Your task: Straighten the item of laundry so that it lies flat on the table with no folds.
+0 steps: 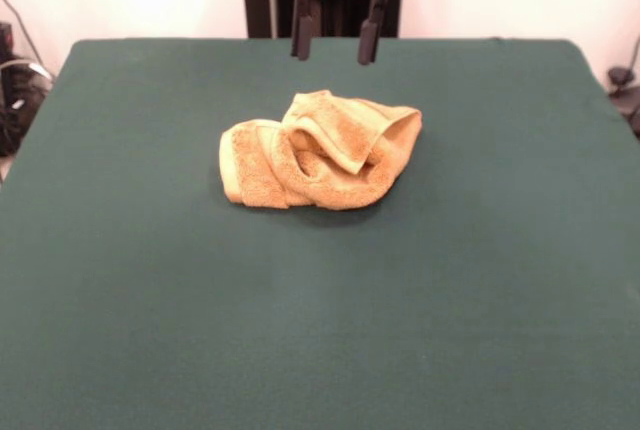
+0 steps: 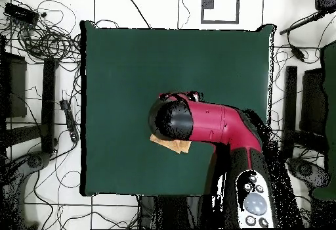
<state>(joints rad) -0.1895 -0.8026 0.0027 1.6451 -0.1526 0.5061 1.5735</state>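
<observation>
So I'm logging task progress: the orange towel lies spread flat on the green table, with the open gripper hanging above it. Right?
Not flat. The front view shows the towel bunched in a crumpled, folded heap on the green table. The rest holds: the gripper hangs open above it, not touching.

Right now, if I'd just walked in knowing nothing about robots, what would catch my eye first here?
Probably the crumpled golden-orange terry-cloth towel, bunched in folds near the middle of the big dark green felt-covered table. Next, the red and black claw hanging open above the table over the towel, not touching it. From overhead, the bulky red and black arm hides nearly all of the towel.
</observation>
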